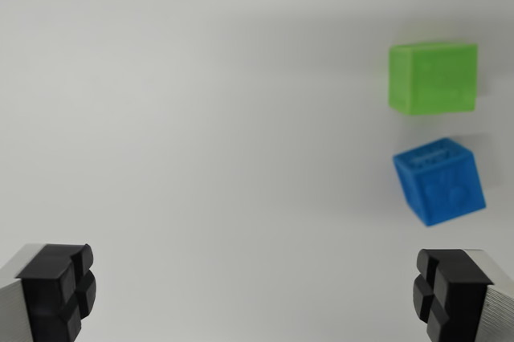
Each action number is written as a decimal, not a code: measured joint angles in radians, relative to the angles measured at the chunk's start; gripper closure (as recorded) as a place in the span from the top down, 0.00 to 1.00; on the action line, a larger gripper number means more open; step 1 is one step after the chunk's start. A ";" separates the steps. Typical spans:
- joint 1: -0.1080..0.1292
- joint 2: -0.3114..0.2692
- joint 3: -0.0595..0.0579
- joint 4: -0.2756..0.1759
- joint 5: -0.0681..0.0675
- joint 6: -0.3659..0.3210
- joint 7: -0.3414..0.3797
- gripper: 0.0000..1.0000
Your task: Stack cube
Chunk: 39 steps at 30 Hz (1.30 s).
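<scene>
Hanging wide and empty, the gripper (pixel 255 298) held nothing; the green cube (pixel 434 77) and blue cube (pixel 440 180) sat apart at two o'clock, unstacked.

Two cubes lie on the white surface (pixel 201 117): one green cube (pixel 434 77) and one blue cube (pixel 440 181). Two black finger pads (pixel 56 290) of one tool show.

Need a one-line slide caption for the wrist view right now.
Open gripper hovers over a white table; green cube and blue cube sit apart at the wrist view's right, unstacked.
</scene>
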 joint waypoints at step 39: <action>-0.137 0.251 -0.022 0.090 0.011 0.136 -0.230 1.00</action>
